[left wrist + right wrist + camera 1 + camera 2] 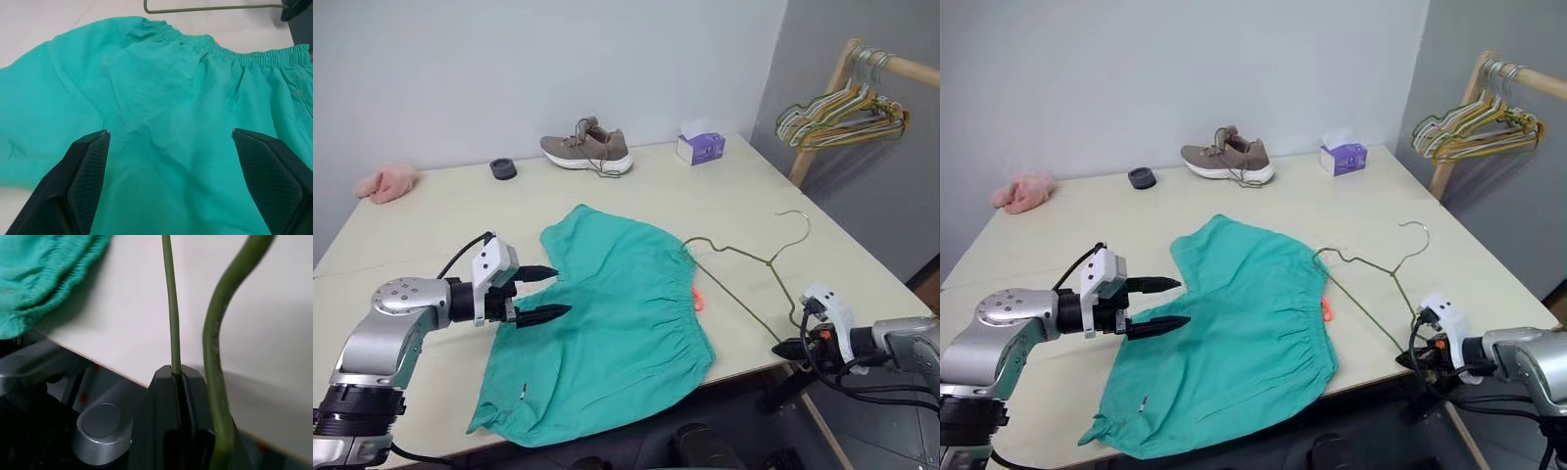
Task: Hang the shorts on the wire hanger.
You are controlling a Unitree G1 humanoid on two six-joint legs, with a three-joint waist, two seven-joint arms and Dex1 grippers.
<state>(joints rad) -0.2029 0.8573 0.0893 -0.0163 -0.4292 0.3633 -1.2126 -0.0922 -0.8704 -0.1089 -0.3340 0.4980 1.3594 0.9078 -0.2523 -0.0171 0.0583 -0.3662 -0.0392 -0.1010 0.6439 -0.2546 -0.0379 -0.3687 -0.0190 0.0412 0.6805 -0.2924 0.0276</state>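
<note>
Shorts [607, 313] mid-table [431, 225], wire hanger [744, 269] just right, shoe [588, 149] behind.

The two head views look forward and down over the table [724, 211] from nearly one spot, sharing the shorts [607, 313] and hanger [744, 259], which the left wrist view sees from close above and the right wrist view closer still.

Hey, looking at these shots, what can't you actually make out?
- Head views: the near corner of the wire hanger is hidden at the right end effector.
- Head views: the print on the purple box is too small to read.
- Left wrist view: the picture's edges cut off the legs of the shorts.
- Right wrist view: the wire runs out of frame above the right end effector.
</note>
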